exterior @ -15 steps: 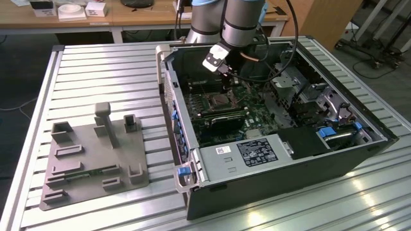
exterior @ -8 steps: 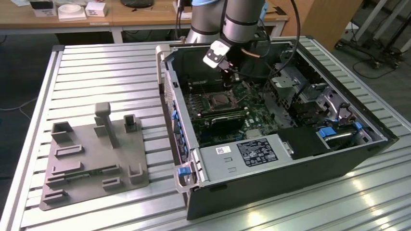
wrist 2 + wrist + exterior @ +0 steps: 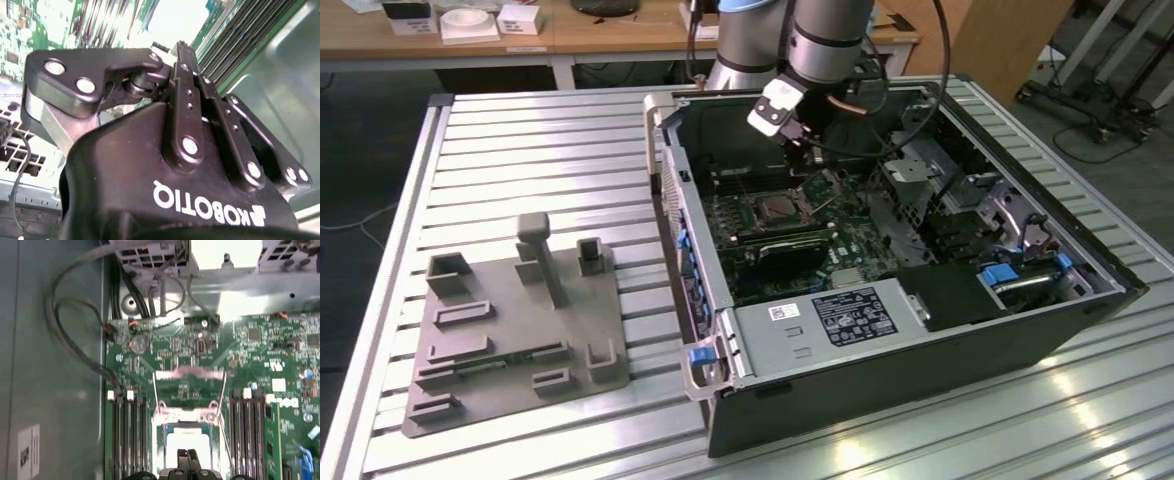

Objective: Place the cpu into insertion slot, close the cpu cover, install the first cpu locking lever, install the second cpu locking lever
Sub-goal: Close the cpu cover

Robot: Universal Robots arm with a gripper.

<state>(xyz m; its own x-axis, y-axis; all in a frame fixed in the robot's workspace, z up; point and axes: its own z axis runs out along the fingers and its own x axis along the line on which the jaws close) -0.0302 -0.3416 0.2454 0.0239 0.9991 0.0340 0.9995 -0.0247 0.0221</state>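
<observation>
In the first wrist view the insertion slot lies on the green board between two banks of memory slots. A pale square, the cpu, rests inside it. The cpu cover is swung up and open beyond the slot, its thin frame blurred. Thin wire levers stand raised on both sides of the socket. My gripper hangs just above the cpu's near edge, its fingers pressed together with nothing between them. In the exterior view the gripper is inside the black case, above and behind the slot.
The open computer case lies on a slatted metal table. A grey fixture plate with upright posts sits at the exterior view's left. Loose cables run along the case wall by the board. A drive cage stands to the right of the gripper.
</observation>
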